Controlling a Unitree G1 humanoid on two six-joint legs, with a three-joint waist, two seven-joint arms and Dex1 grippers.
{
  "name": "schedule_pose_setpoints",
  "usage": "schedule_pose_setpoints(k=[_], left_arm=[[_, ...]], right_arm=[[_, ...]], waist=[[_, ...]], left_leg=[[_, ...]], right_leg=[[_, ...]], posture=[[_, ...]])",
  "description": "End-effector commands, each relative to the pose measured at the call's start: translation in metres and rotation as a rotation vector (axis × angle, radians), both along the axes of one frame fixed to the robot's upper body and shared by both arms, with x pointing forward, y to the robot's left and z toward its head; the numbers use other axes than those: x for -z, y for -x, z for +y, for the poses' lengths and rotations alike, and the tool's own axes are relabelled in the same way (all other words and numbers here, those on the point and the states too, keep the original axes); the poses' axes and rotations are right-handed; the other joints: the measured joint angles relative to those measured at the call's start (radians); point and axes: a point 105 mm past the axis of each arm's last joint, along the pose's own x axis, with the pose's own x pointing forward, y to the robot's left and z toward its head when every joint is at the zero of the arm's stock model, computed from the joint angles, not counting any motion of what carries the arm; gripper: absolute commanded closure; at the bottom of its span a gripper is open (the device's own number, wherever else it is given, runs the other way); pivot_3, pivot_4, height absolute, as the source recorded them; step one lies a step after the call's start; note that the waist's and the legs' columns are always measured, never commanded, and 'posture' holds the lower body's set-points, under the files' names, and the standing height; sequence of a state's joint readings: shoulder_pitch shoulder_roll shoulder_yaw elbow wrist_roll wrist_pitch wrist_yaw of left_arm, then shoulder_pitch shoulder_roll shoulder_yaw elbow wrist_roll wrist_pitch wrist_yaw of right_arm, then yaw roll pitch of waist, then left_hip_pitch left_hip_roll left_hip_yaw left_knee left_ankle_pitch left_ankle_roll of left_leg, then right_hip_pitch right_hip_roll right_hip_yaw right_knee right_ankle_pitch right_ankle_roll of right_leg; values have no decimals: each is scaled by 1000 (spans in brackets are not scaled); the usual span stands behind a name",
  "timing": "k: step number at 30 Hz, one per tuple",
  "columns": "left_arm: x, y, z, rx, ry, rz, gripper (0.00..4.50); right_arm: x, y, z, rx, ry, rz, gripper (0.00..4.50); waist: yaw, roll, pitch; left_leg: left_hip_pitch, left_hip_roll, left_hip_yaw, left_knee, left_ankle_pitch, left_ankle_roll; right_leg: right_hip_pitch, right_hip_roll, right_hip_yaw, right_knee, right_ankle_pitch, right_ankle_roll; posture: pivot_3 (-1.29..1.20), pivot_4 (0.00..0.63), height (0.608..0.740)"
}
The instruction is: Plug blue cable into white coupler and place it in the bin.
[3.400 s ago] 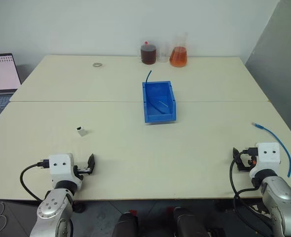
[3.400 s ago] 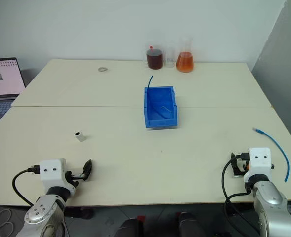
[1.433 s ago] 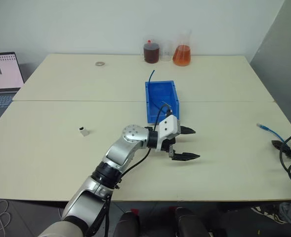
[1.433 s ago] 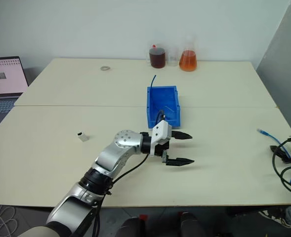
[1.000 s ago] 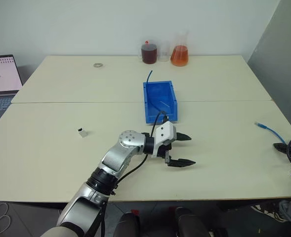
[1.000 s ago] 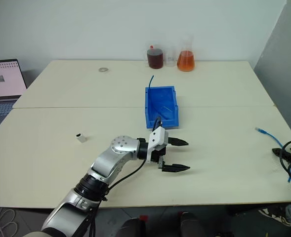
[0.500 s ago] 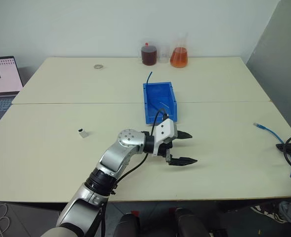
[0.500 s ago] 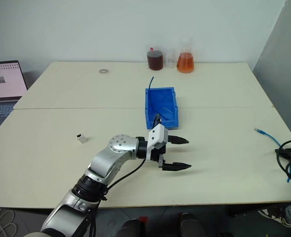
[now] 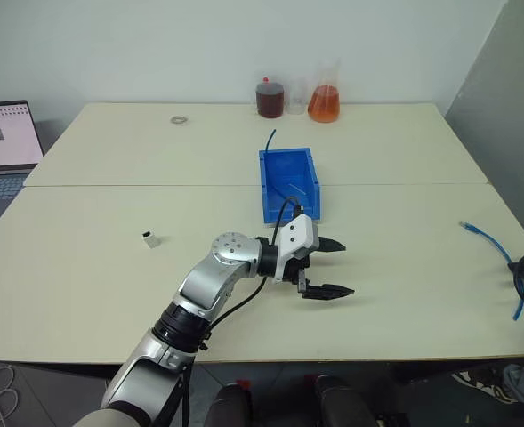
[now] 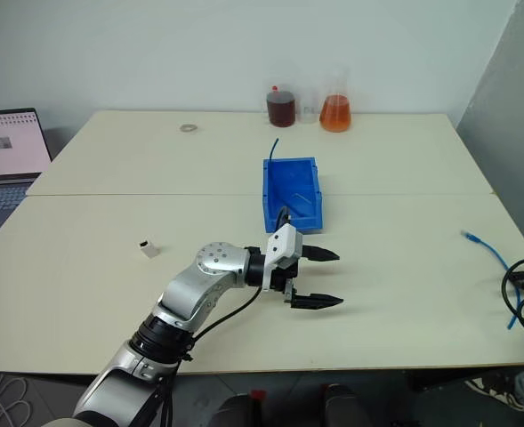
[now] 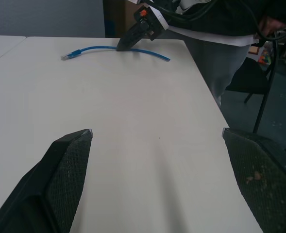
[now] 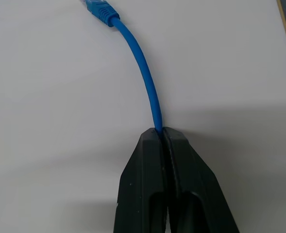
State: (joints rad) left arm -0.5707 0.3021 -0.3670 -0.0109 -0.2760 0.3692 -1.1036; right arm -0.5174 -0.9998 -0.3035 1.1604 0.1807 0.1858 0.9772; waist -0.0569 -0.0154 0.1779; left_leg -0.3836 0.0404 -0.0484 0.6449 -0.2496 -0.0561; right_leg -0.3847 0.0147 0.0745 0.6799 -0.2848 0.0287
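Table [image 9: 110,160]: broad pale top filling most of the head views, smooth, with a seam across the middle. Bin [image 9: 289,182]: bright blue plastic tray just above the centre of the frame, rigid and light by the look of it, open-topped with a lowered front lip; a short blue strand pokes up at its far rim. Blue cable [image 12: 145,77]: thin cord at the far right edge of the head views, lying on the table with its plug [image 12: 100,9] free toward the upper part of the right wrist picture; likely light, limp and prone to droop or swing, so a hold close behind the plug would steady the tip for mating. Right tool [image 12: 161,133]: fingers pressed fully together on the cable partway along its length, the plugged end arcing away ahead of them. Left tool [image 9: 333,267]: right of centre below the bin, fingers spread wide, holding nothing. White coupler [image 9: 150,239]: tiny boxy block at left of centre, alone on the table, well apart from both tools; probably hard, light and easily knocked over, best pinched across its flat sides with the dark socket face left clear. Writing: no brand or label can be read on any item.
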Motion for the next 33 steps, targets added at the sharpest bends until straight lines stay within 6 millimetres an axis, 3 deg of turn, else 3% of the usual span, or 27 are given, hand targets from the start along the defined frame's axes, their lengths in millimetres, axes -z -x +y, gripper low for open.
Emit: schedule_pose_setpoints(k=[1,5,7,10,16,18,24,29,33], left_arm=[[-28,-5,15,-56,74,-78,0],[-40,-11,46,-172,95,-97,0],[-41,-9,77,-286,83,-99,0],[-33,2,102,-393,67,-59,0],[0,35,149,-707,53,45,0],[9,46,157,-768,42,72,0],[51,81,180,-1055,37,164,0],[56,82,175,-1166,109,168,0],[56,77,184,-1298,173,173,0]], right_arm=[[11,8,22,-209,60,71,4482],[10,20,56,-468,124,108,4482],[0,21,88,-651,181,93,4482],[-11,17,130,-785,149,44,4482],[-24,-3,236,-993,73,-114,4482],[-25,-9,255,-1006,56,-139,4482],[-24,-33,352,-1135,45,-222,4482],[-18,-50,391,-1192,146,-261,4482],[-10,-55,405,-1251,194,-235,4482]], waist=[[0,0,0],[-2,0,0],[-7,0,0],[-24,0,1],[-22,-2,3],[-16,-3,4],[0,-5,6],[8,-3,7],[-1,-4,7]], left_leg=[[0,0,0,0,0,0],[0,1,-1,0,0,0],[1,3,-1,-1,0,0],[3,6,-2,-1,0,0],[2,5,-2,0,0,-1],[2,5,-3,0,0,-1],[1,4,-2,0,0,-1],[-1,3,0,-1,0,-1],[-2,0,5,0,-3,-3]], right_leg=[[0,0,0,0,0,1],[0,1,-1,0,-3,4],[0,2,-1,0,-3,4],[0,3,-1,1,-4,3],[0,2,-1,2,-4,3],[0,2,-2,1,-4,3],[-2,1,-2,1,-4,3],[-4,-1,-1,0,-4,3],[-4,-4,4,-2,-1,0]], posture=[[0,150,740],[0,150,740],[0,150,740],[0,150,740],[0,150,740],[0,150,740],[0,150,740],[0,150,740],[0,150,740]])
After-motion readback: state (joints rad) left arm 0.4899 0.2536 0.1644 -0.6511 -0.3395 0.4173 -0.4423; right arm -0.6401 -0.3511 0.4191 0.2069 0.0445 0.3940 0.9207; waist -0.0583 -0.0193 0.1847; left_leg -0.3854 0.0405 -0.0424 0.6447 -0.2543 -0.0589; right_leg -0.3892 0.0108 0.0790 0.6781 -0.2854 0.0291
